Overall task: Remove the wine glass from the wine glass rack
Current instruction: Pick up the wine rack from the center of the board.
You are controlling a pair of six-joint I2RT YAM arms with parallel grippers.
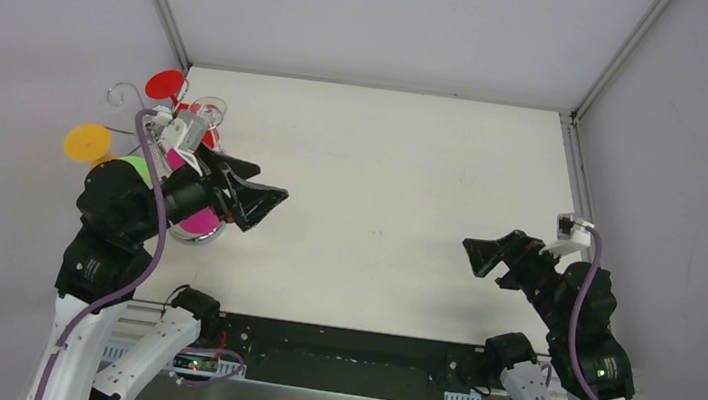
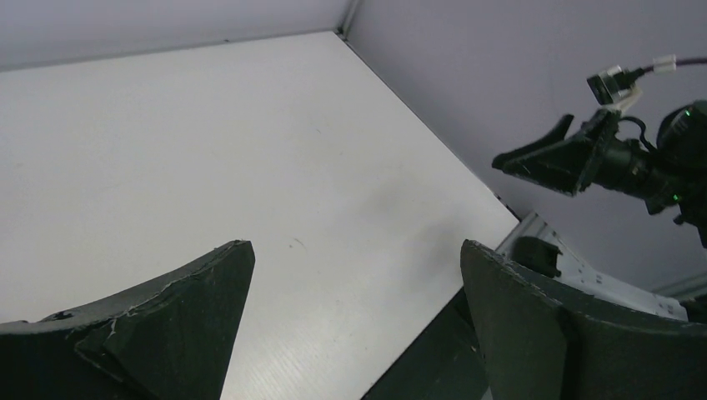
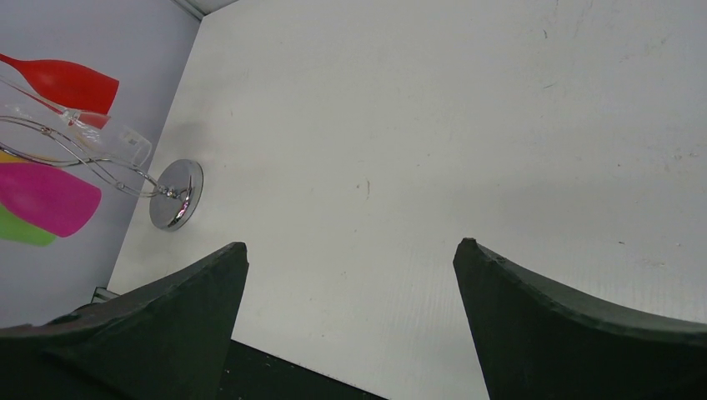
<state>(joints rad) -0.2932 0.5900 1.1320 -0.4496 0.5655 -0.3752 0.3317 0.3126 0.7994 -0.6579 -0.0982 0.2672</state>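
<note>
Five glasses hang on the wine glass rack (image 3: pixel 177 193): a red glass (image 3: pixel 62 82), a clear glass (image 3: pixel 117 142), a pink glass (image 3: pixel 46 200), a green glass (image 3: pixel 21 232) and a yellow glass (image 1: pixel 87 142). The clear one shows nothing inside it. The coloured ones are opaque, so you cannot tell what they hold.

None is off the rack, and the scene does not settle which one you are meant to take. The rack stands just behind your left gripper (image 1: pixel 264 200), on its wrist side, outside that wrist camera's view. It lies well apart from your right gripper (image 3: pixel 350 244), far to the left of those jaws. Both pairs of jaws stand wide and hold nothing, above the table (image 1: pixel 382 183).

You are at the start, before any reach. I judge the left arm the better choice. Turn its jaws back toward the rack and close gently on one stem. Then slide the foot out along the wire arm's open end rather than lifting straight up.
</note>
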